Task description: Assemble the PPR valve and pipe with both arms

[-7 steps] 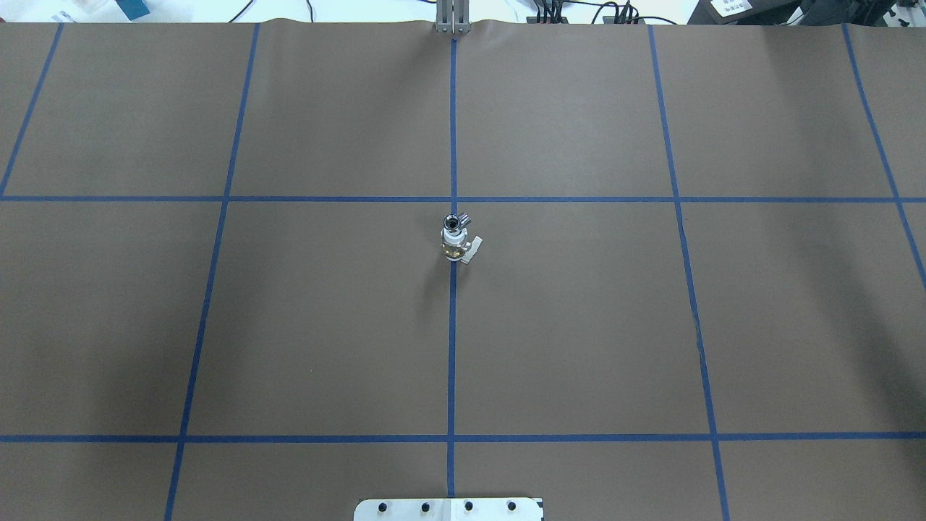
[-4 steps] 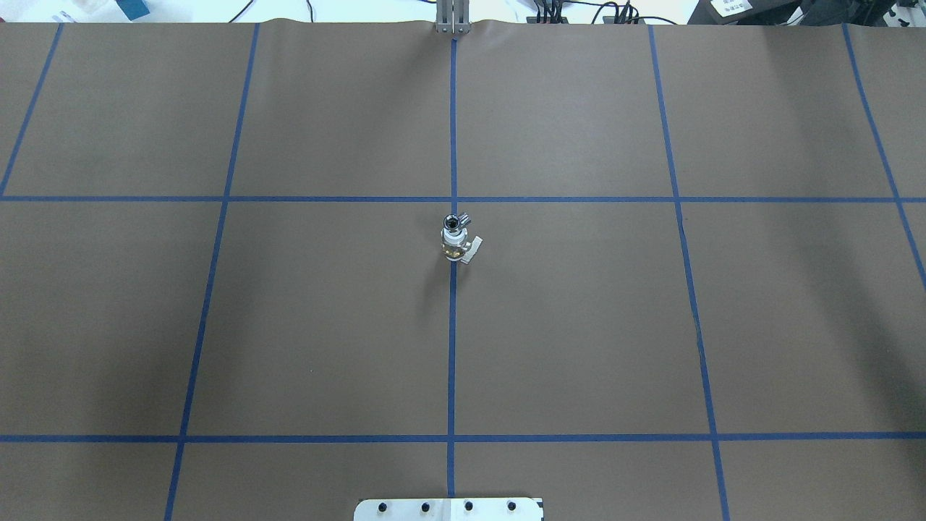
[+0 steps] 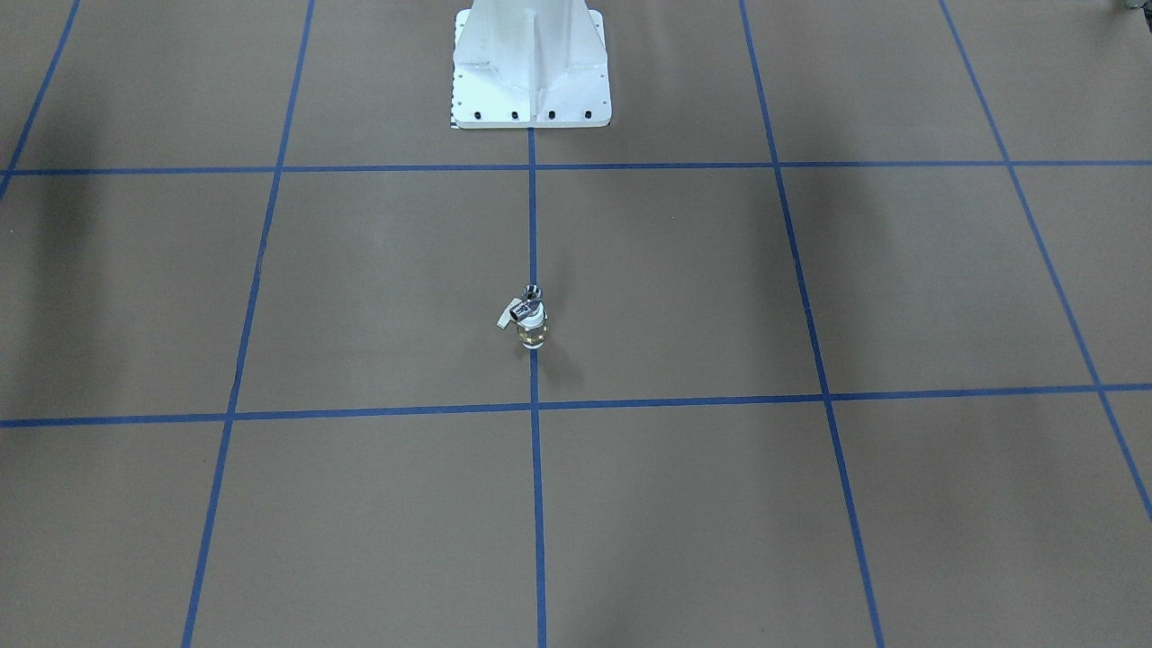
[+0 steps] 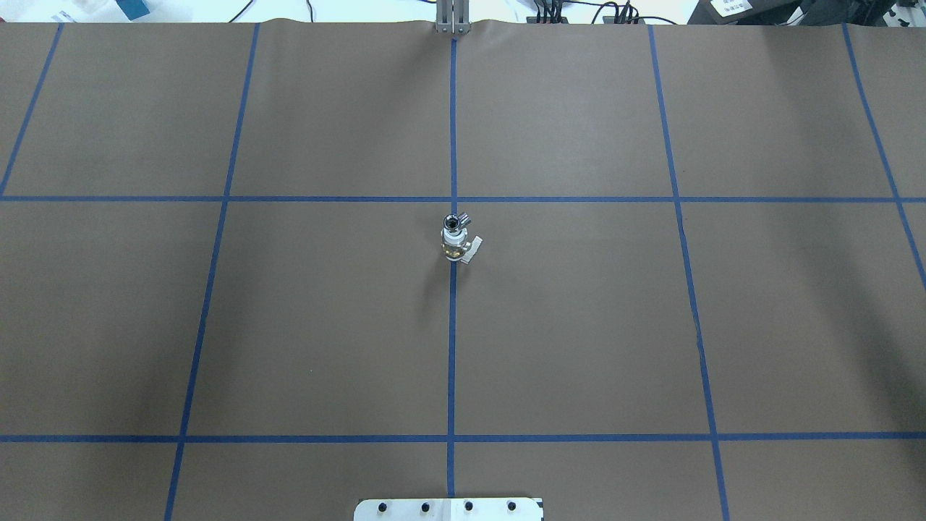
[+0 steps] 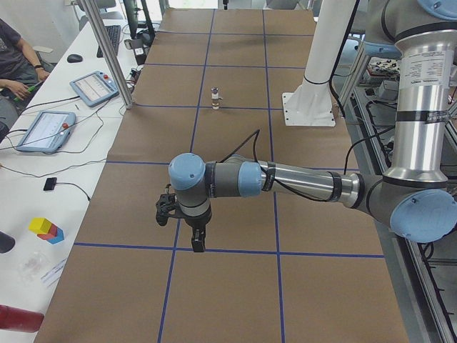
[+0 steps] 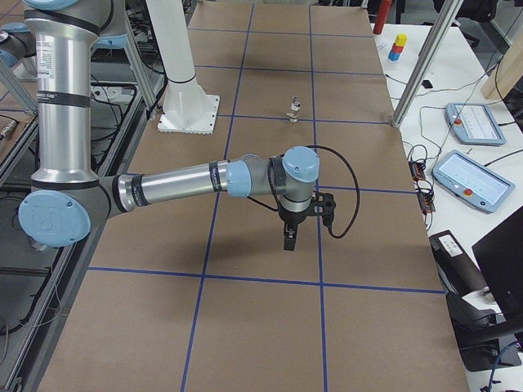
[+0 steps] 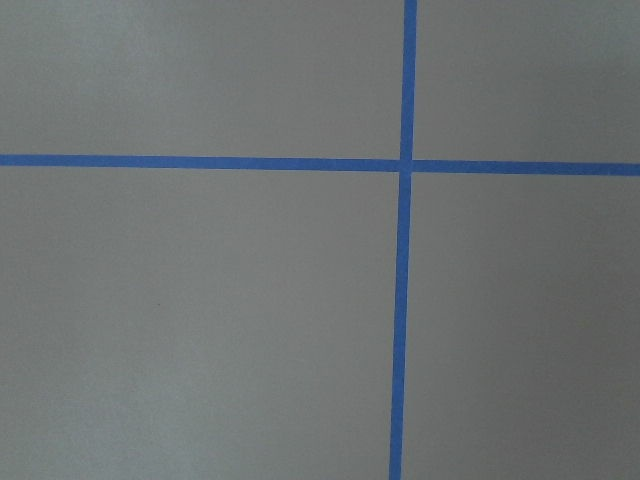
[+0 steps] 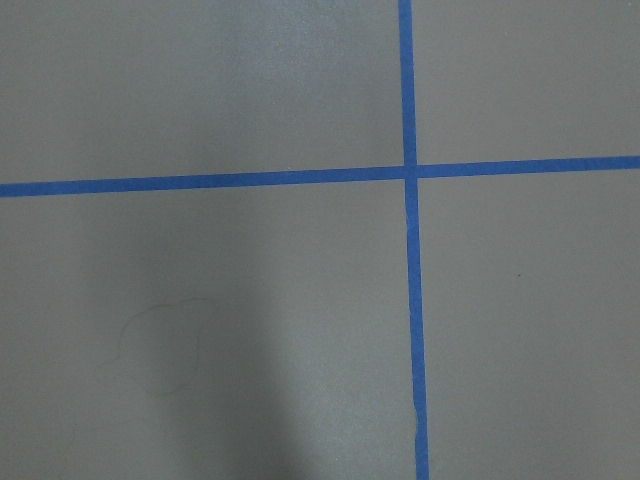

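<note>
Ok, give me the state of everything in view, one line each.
valve: standing upright, unheld, lever sticking out sideways.
pipe: sitting on the valve's top end, looks joined.
left gripper: pointing down, well away from the parts; open or shut unclear.
right gripper: pointing down, well away from the parts; open or shut unclear.

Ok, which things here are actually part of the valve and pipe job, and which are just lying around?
Job: PPR valve, pipe on top of it, left arm, right arm.
Lying about: white pedestal, control tablets, coloured blocks.
</note>
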{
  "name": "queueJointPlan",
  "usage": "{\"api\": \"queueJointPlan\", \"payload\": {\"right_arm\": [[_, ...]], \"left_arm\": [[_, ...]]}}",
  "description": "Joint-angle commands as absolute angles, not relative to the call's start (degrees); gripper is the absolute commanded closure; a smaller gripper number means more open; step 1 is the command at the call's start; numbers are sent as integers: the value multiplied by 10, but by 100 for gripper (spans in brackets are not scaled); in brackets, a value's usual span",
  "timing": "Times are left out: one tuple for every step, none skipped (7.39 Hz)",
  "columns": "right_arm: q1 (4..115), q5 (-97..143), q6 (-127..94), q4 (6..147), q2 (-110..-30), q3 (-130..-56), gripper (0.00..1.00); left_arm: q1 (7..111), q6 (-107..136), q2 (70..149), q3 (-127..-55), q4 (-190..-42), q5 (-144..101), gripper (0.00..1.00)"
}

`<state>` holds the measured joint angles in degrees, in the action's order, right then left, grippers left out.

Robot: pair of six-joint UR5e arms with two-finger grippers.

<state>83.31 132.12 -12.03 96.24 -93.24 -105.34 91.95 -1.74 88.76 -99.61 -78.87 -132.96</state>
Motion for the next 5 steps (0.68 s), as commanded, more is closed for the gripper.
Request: {"api": "queueJointPlan", "payload": {"right_arm": [[833, 1321, -120, 962, -932, -1050, 1], [833, 1322, -120, 963, -932, -1052, 1], [833, 1322, -120, 963, -932, -1051, 1], [833, 1321, -120, 963, -932, -1050, 1], [833, 1322, -120, 963, -932, -1051, 1]], "left_arm": [[920, -17, 881, -1007, -788, -1346, 0], [920, -17, 872, -1014, -789, -1346, 0], [920, -18, 860, -1033, -789, -1346, 0], [919, -17, 848, -1042, -789, -1373, 0], [919, -15, 847, -1041, -789, -1401, 0]]}}
